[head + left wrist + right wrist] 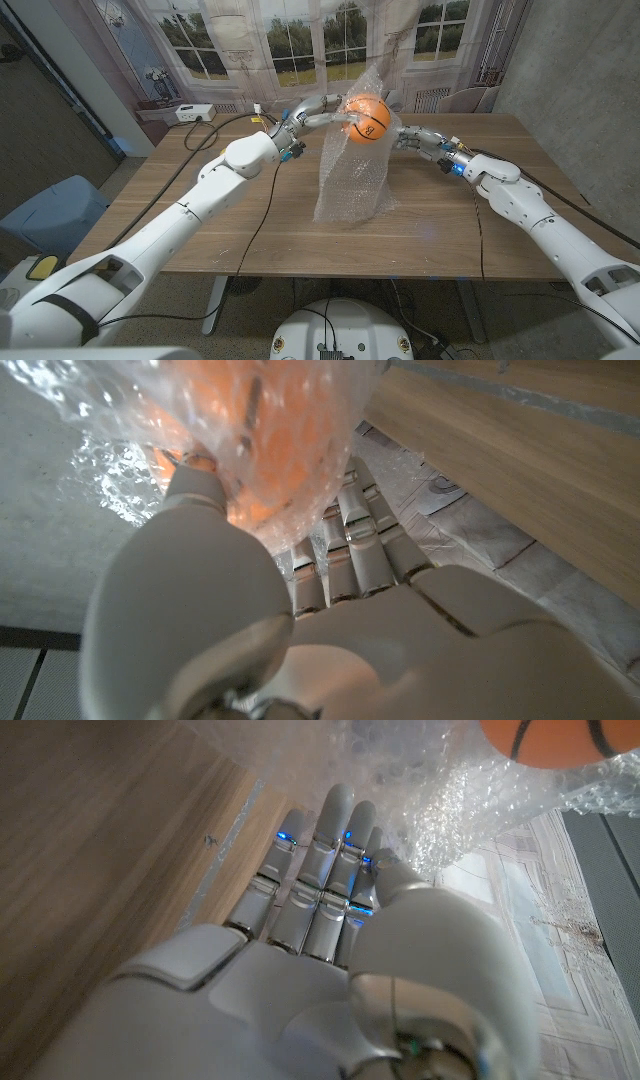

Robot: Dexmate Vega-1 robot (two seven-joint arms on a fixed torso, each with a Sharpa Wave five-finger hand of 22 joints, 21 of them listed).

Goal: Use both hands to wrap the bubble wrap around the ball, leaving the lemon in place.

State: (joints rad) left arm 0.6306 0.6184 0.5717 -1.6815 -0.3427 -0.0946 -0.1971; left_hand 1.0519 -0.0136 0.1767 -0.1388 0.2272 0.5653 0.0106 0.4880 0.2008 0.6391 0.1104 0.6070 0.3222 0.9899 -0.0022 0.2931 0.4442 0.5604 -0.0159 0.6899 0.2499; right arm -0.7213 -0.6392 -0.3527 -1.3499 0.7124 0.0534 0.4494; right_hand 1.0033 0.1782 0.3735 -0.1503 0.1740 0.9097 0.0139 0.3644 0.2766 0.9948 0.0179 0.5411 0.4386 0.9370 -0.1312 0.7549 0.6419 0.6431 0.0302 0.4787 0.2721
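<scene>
Ball (366, 118), an orange mini basketball with black seams, hangs above the wooden bench (200, 215), swaddled in clear bubble wrap (352, 180) whose loose tail trails down to the boards. Nearest, both white arms reach inward. The left hand (322, 111) has its fingers (362, 525) laid side by side against the plastic, thumb pressing the covered ball. The right hand (415, 139) has its fingers (322, 850) extended close together into the crinkled sheet; whether they pinch it I cannot tell. My worry: the film is slick and springy, the ball round and smooth, so uneven pressure could squeeze it out or let the hanging tail unwind. No lemon is visible.
</scene>
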